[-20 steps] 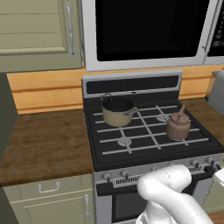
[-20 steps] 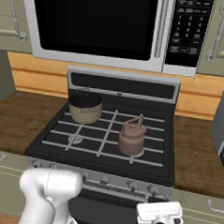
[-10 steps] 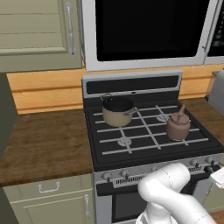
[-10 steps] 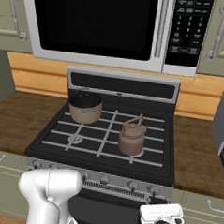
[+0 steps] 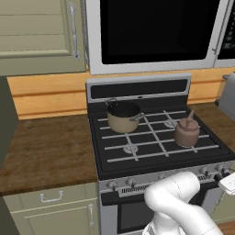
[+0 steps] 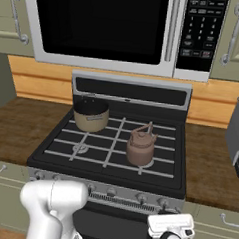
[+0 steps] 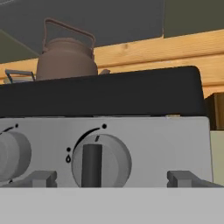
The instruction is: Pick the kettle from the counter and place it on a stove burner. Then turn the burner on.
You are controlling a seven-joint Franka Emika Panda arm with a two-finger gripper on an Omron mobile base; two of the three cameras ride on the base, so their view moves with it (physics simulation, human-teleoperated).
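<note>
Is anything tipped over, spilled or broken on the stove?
No, nothing stands out. The kettle sits upright on the front right stove burner, and the saucepan stands level on the back left one. No spills or damage show. The open pincer faces a knob on the stove's front panel.

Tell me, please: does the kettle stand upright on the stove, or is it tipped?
Upright: the kettle sits level on the front right stove burner, its spout rising straight.

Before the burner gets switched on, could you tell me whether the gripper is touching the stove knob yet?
Apart. In the hand view the open gripper faces the knob, with its fingertips spread well wide of it on either side.
</note>
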